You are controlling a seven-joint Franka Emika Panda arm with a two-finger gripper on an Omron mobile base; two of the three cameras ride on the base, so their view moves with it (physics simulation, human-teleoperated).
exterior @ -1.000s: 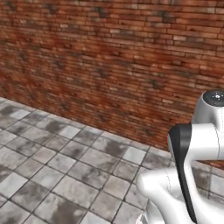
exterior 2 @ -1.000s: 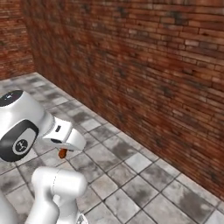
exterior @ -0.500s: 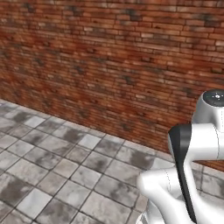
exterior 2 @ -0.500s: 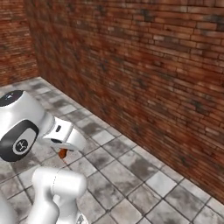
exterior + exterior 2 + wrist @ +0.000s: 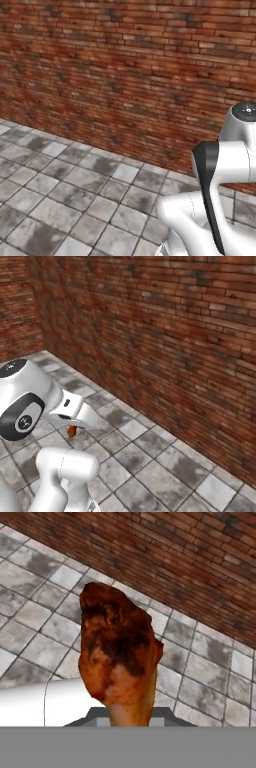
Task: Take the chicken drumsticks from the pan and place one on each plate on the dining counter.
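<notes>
Brick wall [image 5: 125, 75], grey tiled floor [image 5: 60, 200]; claw [image 5: 131, 722] grasping browned drumstick [image 5: 119, 652], thick end up.

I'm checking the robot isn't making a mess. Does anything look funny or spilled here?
Nothing is spilled. The one odd sight is a chicken drumstick carried in the air over the grey tiled floor by the brick wall, thick end away from the hand. In the right base view it peeks out under the hand.

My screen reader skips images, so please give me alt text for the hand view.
A golden-brown chicken drumstick stands close up, thick end up and thin bone end down toward the gripper. Behind it are grey floor tiles and a red brick wall.
</notes>
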